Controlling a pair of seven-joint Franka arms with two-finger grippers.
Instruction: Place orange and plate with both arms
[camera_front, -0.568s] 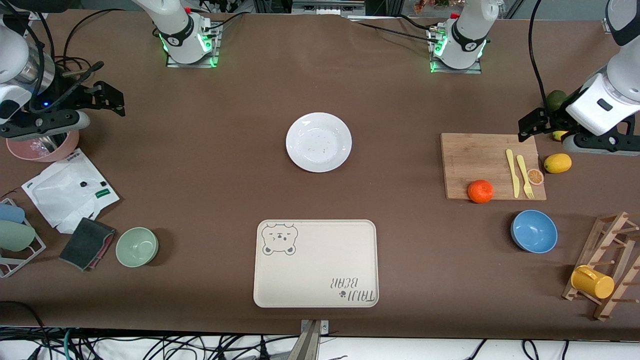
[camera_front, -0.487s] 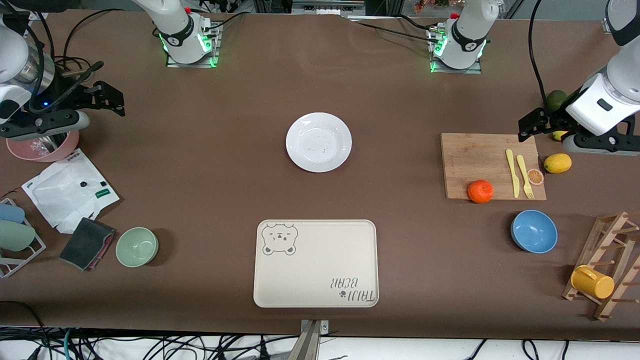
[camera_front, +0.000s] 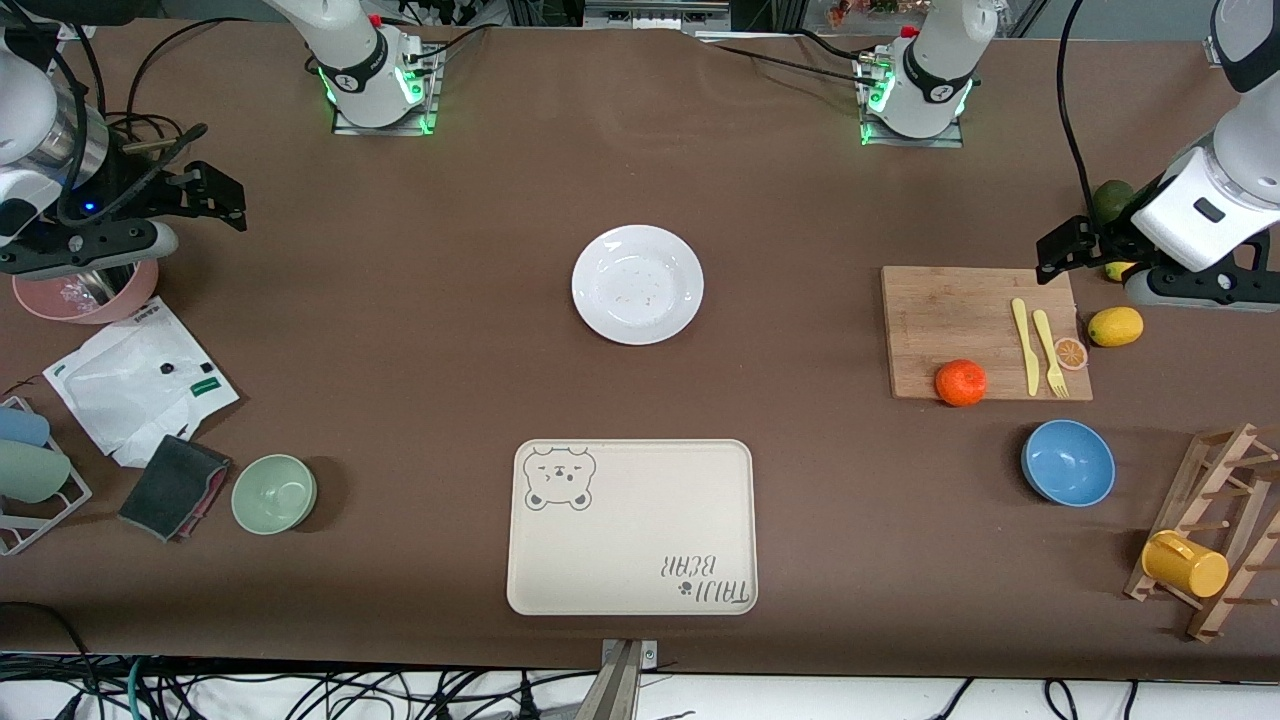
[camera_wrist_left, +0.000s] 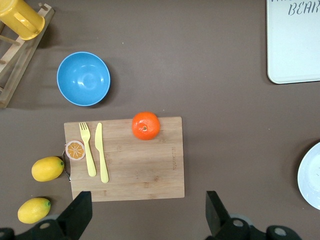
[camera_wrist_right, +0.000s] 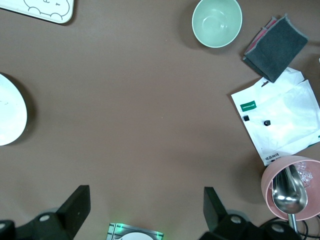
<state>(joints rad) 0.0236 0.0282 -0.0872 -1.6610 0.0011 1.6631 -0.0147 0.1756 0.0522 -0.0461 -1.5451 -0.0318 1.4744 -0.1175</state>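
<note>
Looking down from the front camera, I see the plate (camera_front: 638, 285) lying alone on the brown table (camera_front: 440, 330), farther from the camera than the bear tray (camera_front: 632, 527). The orange (camera_front: 961, 383) sits at the near edge of the cutting board (camera_front: 975, 332), toward the left arm's end of the table, at about ten o'clock from the blue bowl (camera_front: 1068, 463). A yellow knife (camera_front: 1025, 346) and fork (camera_front: 1048, 352) lie side by side on the same board, with an orange slice (camera_front: 1071, 353) at its edge and a lemon (camera_front: 1115, 326) just beside it. My left gripper (camera_front: 1060, 250) hangs over the board's corner nearest the lemon; my right gripper (camera_front: 215, 195) hovers near the pink cup (camera_front: 85, 293).

From the left wrist camera, the left gripper's fingers (camera_wrist_left: 75, 217) are spread wide with nothing between them, above the board, and the orange (camera_wrist_left: 146, 125) rests apart from them at the board's edge.

From the right wrist camera, the right gripper's fingers (camera_wrist_right: 74, 210) are likewise released, over bare table. A white sliver at the edge is probably the plate (camera_wrist_right: 11, 116), well apart from the gripper.
</note>
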